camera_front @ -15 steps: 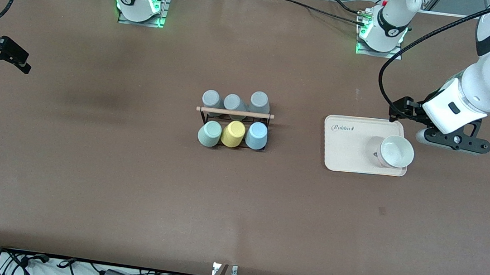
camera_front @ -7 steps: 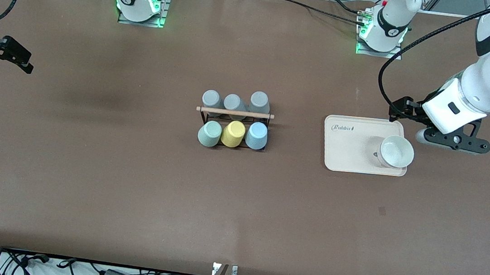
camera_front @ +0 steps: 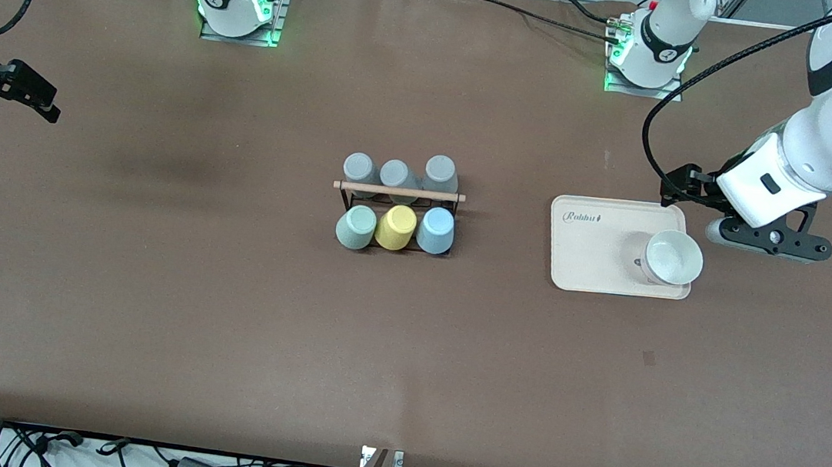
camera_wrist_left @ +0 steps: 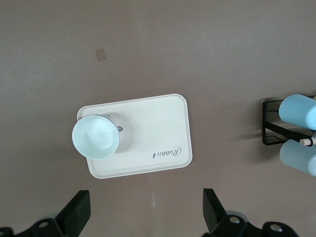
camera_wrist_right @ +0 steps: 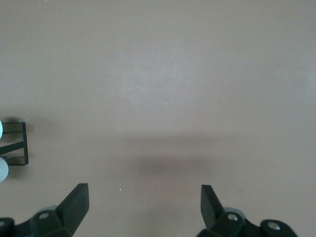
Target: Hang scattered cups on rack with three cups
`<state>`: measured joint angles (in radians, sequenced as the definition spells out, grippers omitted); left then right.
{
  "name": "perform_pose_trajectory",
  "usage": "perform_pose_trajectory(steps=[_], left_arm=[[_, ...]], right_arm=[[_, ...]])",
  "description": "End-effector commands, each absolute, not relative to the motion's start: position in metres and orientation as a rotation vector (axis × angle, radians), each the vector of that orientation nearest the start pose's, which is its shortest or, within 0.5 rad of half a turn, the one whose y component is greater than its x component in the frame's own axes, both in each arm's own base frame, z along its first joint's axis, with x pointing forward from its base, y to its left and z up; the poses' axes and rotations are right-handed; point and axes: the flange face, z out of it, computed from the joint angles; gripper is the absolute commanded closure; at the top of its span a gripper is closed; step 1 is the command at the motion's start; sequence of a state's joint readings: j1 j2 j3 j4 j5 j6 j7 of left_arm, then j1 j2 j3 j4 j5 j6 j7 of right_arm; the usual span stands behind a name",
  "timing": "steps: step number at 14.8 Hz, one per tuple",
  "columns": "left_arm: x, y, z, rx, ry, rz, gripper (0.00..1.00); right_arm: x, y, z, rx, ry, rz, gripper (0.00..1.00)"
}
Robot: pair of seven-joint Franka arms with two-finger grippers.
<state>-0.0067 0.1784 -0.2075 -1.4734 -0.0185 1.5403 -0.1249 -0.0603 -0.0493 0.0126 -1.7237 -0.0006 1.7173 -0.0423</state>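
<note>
The black wire rack (camera_front: 398,199) with its wooden rod (camera_front: 399,191) stands mid-table. Three grey cups (camera_front: 394,173) hang on its row farther from the front camera. On the nearer row hang the mint-green cup (camera_front: 356,226), a yellow cup (camera_front: 396,227) and the light blue cup (camera_front: 436,229). My left gripper (camera_front: 771,241) is open and empty, over the table beside the tray; it also shows in the left wrist view (camera_wrist_left: 146,217). My right gripper (camera_front: 17,89) is open and empty, over bare table at the right arm's end; it also shows in the right wrist view (camera_wrist_right: 144,202).
A cream tray (camera_front: 592,248) lies toward the left arm's end with a white bowl (camera_front: 672,257) on it. The left wrist view shows the tray (camera_wrist_left: 158,123), the bowl (camera_wrist_left: 95,137) and the rack's end (camera_wrist_left: 271,126). The right wrist view shows the rack's edge (camera_wrist_right: 19,145).
My right gripper has drifted slightly toward the robots' side and the rack. The left arm, the cups and the bowl have not moved.
</note>
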Motion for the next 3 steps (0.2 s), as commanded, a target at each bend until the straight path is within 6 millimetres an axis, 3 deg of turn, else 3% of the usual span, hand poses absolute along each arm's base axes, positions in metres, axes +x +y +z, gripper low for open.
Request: perform_pose_trajectory(steps=[1, 3], left_arm=[[0.583, -0.1159, 0.5672, -3.147, 0.161, 0.197, 0.0], [0.5827, -0.1158, 0.567, -3.146, 0.158, 0.201, 0.0]], right_arm=[[0.5444, -0.0266, 0.5891, -3.146, -0.012, -0.043, 0.0], [0.5446, -0.0269, 0.5892, -3.149, -0.015, -0.045, 0.0]])
